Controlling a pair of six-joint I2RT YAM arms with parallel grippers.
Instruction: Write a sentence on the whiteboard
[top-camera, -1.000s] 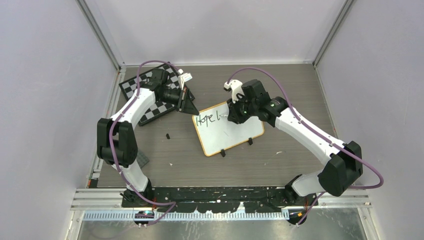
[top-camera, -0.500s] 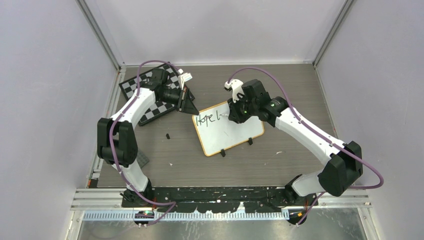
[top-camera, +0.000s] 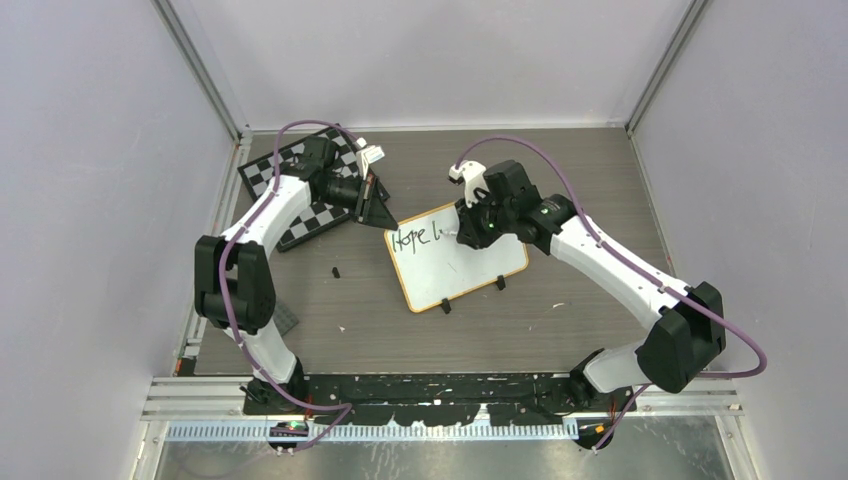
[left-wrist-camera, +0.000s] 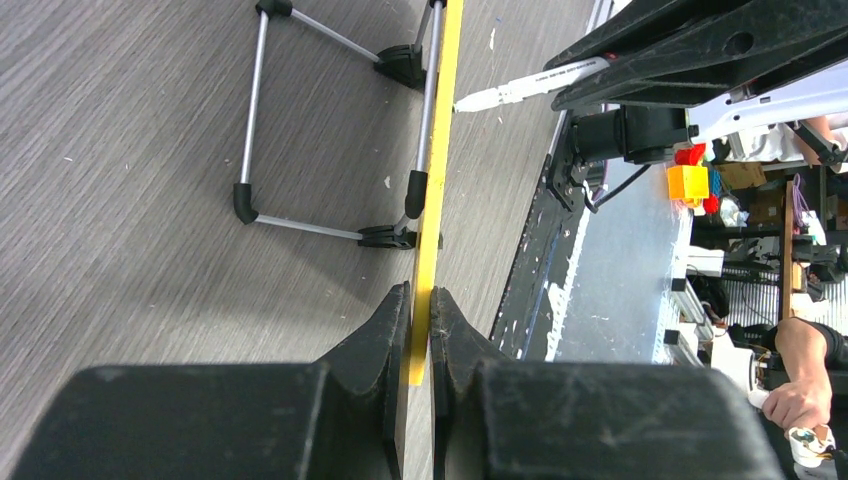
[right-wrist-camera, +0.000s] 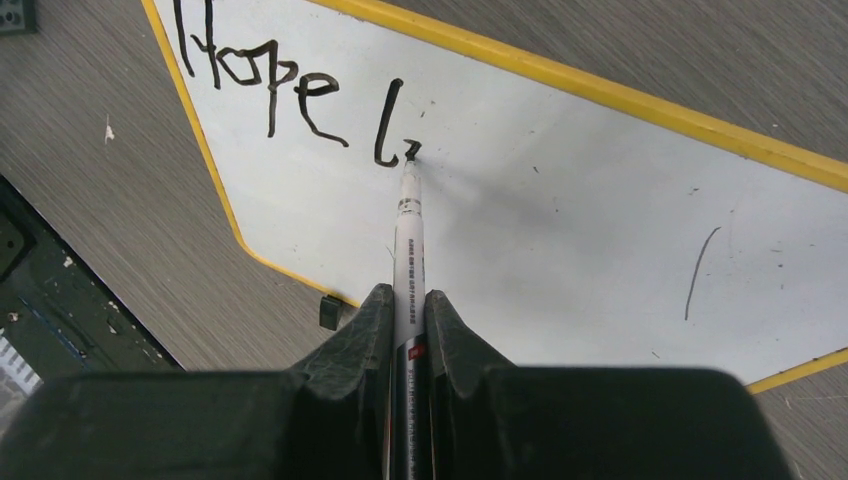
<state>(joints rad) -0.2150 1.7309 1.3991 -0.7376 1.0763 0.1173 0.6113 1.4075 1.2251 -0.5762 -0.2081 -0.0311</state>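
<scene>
The whiteboard (top-camera: 470, 262) stands tilted on its wire stand at mid-table, with "Hope L" written in black at its upper left (right-wrist-camera: 300, 90). My left gripper (top-camera: 383, 214) is shut on the board's yellow rim (left-wrist-camera: 424, 300) at the upper-left corner; the rim shows edge-on in the left wrist view. My right gripper (top-camera: 470, 232) is shut on a white marker (right-wrist-camera: 408, 260). The marker's tip (right-wrist-camera: 411, 152) touches the board just right of the "L" stroke. The marker also shows in the left wrist view (left-wrist-camera: 530, 85).
A black-and-white chessboard (top-camera: 295, 200) lies at the back left under the left arm. A small black piece (top-camera: 335, 271) lies on the table left of the whiteboard. The board's two black clip feet (top-camera: 446, 307) sit along its near edge. White walls enclose the table.
The marker tip has drawn a small stroke to the right of the "L". Both arms have otherwise hardly moved.
</scene>
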